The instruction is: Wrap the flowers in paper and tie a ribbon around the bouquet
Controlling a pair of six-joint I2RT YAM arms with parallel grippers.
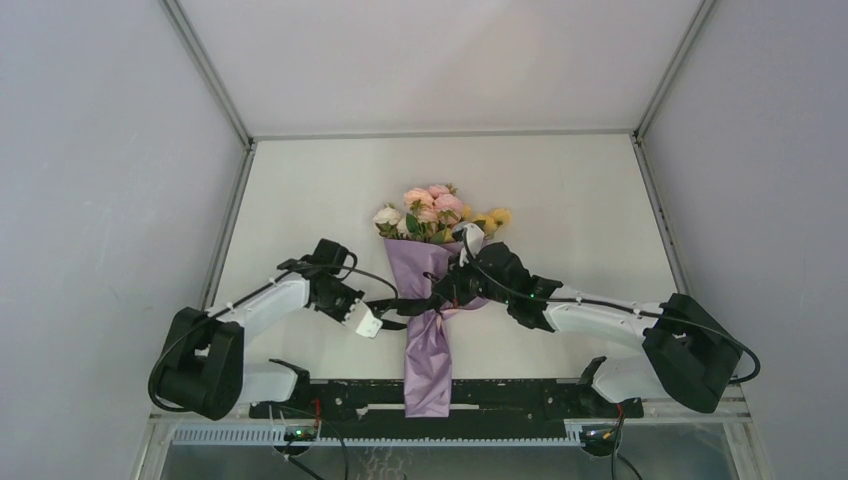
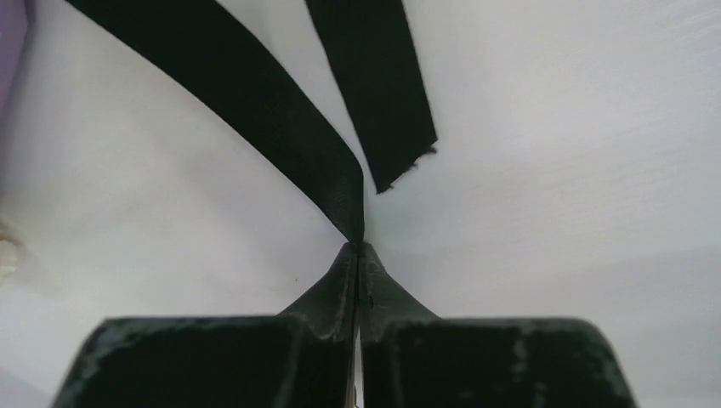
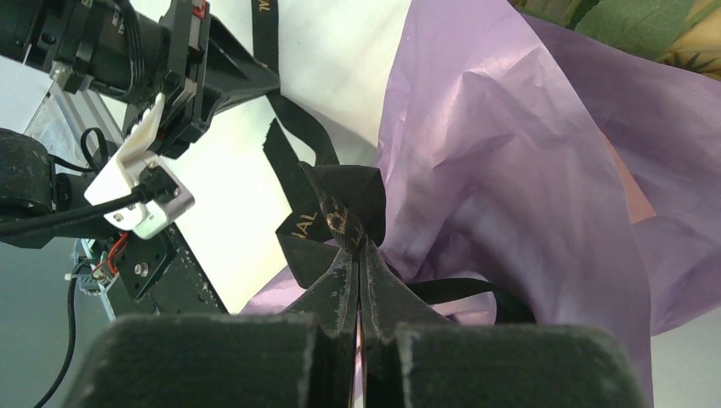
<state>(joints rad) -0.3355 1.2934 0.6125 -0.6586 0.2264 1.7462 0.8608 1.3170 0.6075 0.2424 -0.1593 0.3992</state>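
The bouquet lies in the middle of the table, with the pink, yellow and white flowers [image 1: 435, 210] at its far end and the lilac paper [image 1: 428, 345] narrowing toward the near edge. A black ribbon [image 3: 340, 204] circles the paper's waist. My right gripper [image 3: 361, 246] is shut on a bunched fold of that ribbon, right against the paper [image 3: 510, 170]. My left gripper [image 2: 360, 245] is shut on one ribbon strand [image 2: 281, 110], just left of the bouquet. A second, frayed ribbon end [image 2: 383, 93] hangs loose beside it.
The white table [image 1: 560, 200] is boxed in by grey walls on the left, right and back. A black mounting rail [image 1: 340, 400] runs along the near edge under the paper's tail. The left arm's white wrist housing [image 3: 140, 191] sits close to the ribbon.
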